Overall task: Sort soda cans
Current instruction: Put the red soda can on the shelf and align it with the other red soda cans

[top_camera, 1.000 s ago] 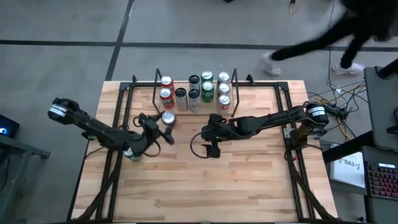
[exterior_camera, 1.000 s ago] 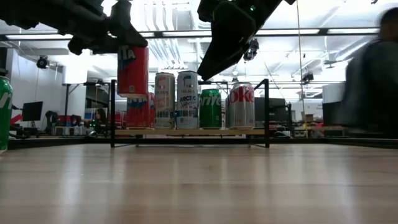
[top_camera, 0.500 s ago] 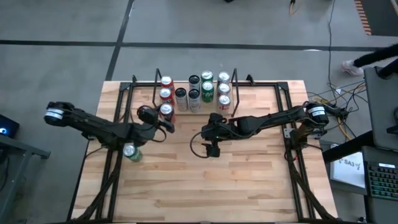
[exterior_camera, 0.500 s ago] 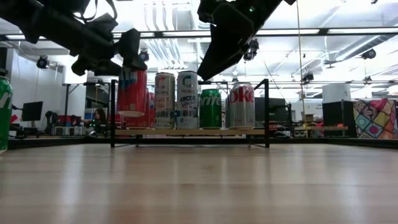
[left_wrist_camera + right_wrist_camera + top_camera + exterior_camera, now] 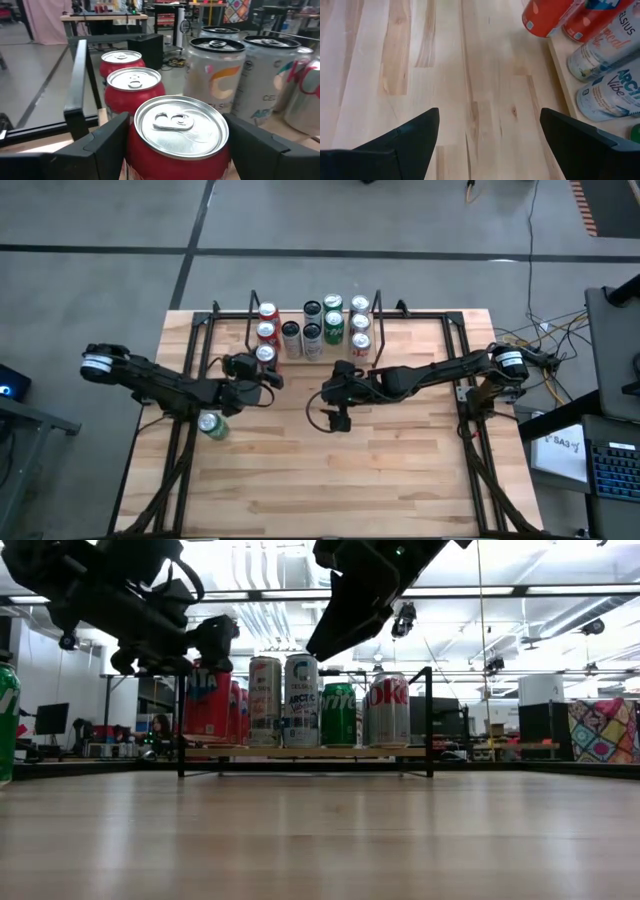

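Observation:
Several soda cans stand upright in rows on a black-framed tray [image 5: 378, 315] at the table's far middle: red ones [image 5: 267, 321] at its left, silver, black and green ones [image 5: 333, 323] to the right. My left gripper [image 5: 262, 368] is shut on a red can [image 5: 177, 135] at the near end of the red row [image 5: 205, 700]. My right gripper [image 5: 328, 395] hangs open over bare table right of it, nothing between its fingers [image 5: 490, 145]. A green can [image 5: 210, 425] stands on its base at the table's left. My left gripper pinches the red can's upper side walls [image 5: 131, 150] between its two fingers, one on each side. The fingers come level from the table's near side, pointing along the red row. The can is upright, its silver top up; whether its base rests on the tray I cannot tell.
The tray's black uprights [image 5: 181, 720] and the table's black side frames [image 5: 195, 350] stand near the left arm. Open wooden table lies toward the near edge [image 5: 340, 490]. Desks and equipment fill the room behind [image 5: 560, 730].
My left gripper has carried the red can toward the far edge and down, from well above the tray to the level of the other cans, and has turned about, staying shut on it. A person beyond the far edge has left the view.

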